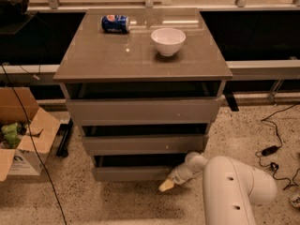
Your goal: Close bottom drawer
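gripper (167, 185), open, sits at right end of bottom drawer (126, 173) front; front runs left-right, still slightly out; push goes far.

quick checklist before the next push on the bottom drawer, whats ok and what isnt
1. bottom drawer fully shut: not ok, a dark gap shows above its front.
2. gripper lined up: ok, low at the right end of the drawer front.
3. gripper touching the front: cannot tell.
4. cardboard box out of the way: ok, off to the left.
5. bowl and can on top: ok, both back from the front edge.
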`<state>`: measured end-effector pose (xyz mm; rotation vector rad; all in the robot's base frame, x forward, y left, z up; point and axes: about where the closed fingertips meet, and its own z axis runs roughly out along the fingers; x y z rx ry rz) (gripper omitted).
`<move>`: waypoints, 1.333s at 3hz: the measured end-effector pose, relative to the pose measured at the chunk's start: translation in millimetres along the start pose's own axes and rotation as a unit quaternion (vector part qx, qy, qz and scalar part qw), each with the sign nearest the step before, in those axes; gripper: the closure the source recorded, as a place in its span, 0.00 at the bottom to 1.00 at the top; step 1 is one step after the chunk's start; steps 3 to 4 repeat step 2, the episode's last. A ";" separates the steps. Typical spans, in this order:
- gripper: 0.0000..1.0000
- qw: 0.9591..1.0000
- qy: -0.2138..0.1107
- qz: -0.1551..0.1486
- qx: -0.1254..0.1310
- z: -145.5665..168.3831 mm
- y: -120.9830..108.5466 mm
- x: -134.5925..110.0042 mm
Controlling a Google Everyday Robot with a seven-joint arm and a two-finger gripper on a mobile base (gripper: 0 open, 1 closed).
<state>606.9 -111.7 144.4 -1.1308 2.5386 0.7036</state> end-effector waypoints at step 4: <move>0.00 1.000 -0.008 -0.002 0.009 -1.5 -9.9 -8.8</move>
